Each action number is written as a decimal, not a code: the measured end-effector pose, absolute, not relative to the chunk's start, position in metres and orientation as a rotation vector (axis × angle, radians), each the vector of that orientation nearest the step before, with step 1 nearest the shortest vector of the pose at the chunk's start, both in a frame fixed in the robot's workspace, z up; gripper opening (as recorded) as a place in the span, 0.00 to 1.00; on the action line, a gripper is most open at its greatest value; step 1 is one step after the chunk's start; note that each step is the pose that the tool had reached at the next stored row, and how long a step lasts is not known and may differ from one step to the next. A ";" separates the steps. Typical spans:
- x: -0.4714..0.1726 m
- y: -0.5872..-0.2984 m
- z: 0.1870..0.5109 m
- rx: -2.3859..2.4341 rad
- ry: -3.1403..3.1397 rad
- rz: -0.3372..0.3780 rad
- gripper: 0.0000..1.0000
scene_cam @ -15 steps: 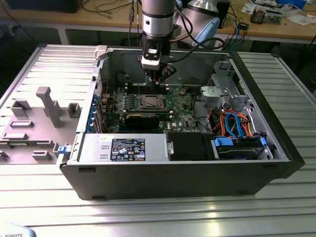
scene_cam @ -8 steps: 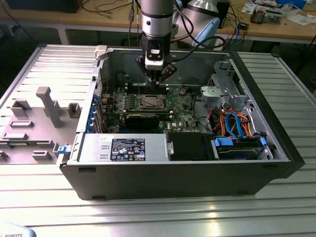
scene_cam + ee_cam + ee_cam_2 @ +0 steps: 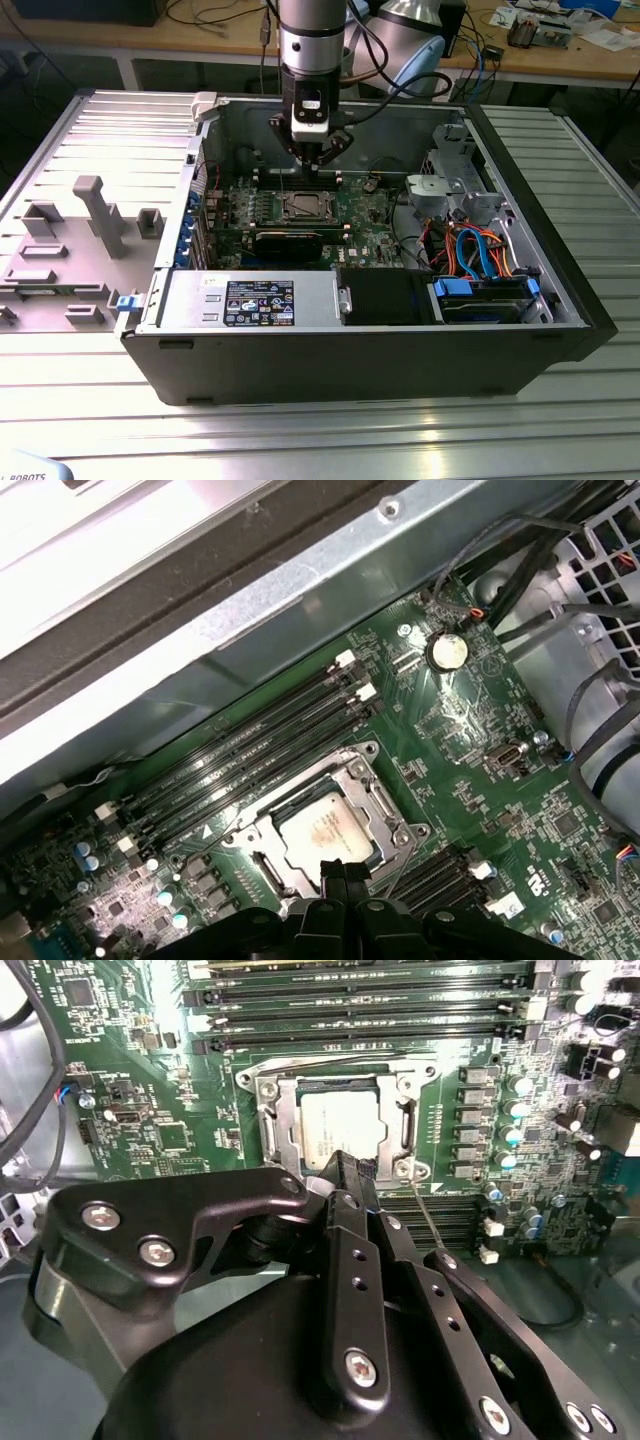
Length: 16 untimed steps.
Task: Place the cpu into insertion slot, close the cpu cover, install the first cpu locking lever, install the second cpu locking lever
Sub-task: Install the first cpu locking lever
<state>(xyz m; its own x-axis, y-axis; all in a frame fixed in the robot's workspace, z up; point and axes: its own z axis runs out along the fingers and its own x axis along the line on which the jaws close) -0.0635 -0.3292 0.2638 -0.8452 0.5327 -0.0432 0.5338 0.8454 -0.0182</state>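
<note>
While the gripper hangs inside the open computer case on the counter, its fingers are drawn together into a single narrow tip, with nothing visibly clamped between them. In both wrist views that tip points at the near edge of the insertion slot, but whether it touches the metal or hovers just above it cannot be told.

The cpu already sits in the slot, its pale top showing through the window of the cpu cover. The cover appears to lie flat around the chip. In the second wrist view one thin locking lever runs along the far side of the socket, and a second locking lever slants away from a near corner, apparently not latched.

The main risk, as I judge it, lies in how small and springy these parts are. A thin wire lever gives a closed tip little to bear on, so a slightly misplaced push could let it slide off and spring back. The tip might then drive into the green motherboard, where the small capacitors and the memory slots stand just beside the socket. If the tip lands on the chip's top instead of the cover's frame, it could scratch or load the cpu unevenly. If the cover is not fully seated, a lever forced down could bind rather than hook.
</note>
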 end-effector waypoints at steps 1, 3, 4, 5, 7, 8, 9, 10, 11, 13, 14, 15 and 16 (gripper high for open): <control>-0.064 -0.329 0.264 0.857 2.985 -0.046 0.11; -0.064 -0.329 0.264 0.835 2.993 -0.046 0.11; -0.065 -0.329 0.264 0.815 2.998 -0.046 0.11; -0.065 -0.329 0.264 0.799 3.002 -0.045 0.11; -0.065 -0.329 0.265 0.720 3.021 -0.043 0.11; -0.066 -0.329 0.265 0.658 3.035 -0.043 0.11; -0.066 -0.329 0.265 0.624 3.042 -0.042 0.11; -0.066 -0.329 0.265 0.595 3.047 -0.042 0.11; -0.066 -0.329 0.265 0.547 3.056 -0.041 0.11; -0.066 -0.329 0.265 0.475 3.067 -0.039 0.11; -0.066 -0.329 0.265 0.448 3.071 -0.039 0.11; -0.066 -0.329 0.265 0.412 3.076 -0.038 0.11; -0.066 -0.329 0.265 0.378 3.080 -0.038 0.11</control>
<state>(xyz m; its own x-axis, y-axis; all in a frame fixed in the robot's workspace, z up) -0.0658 -0.3291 0.2646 -0.9697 0.2410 -0.0410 0.2419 0.9701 -0.0193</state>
